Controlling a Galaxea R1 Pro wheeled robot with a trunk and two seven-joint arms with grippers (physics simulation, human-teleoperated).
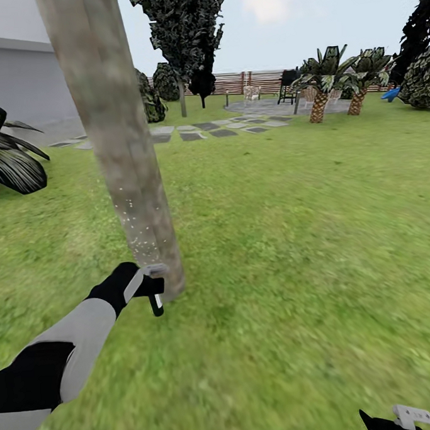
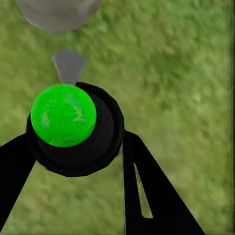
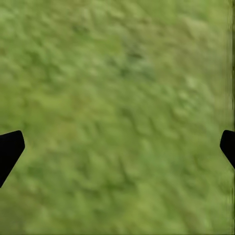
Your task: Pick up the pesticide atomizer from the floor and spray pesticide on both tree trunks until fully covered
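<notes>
My left gripper (image 1: 149,288) holds the pesticide atomizer (image 1: 154,292) low against the base of the leaning tree trunk (image 1: 120,144), and pale pesticide (image 1: 137,235) specks dot the bark just above it. Lawn (image 1: 292,236) spreads around; my right gripper (image 1: 402,419) barely shows, its fingers perhaps apart

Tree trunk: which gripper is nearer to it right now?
Left. The left gripper holds the atomizer right at the base of the trunk; the right gripper hangs low over the lawn, well away.
</notes>
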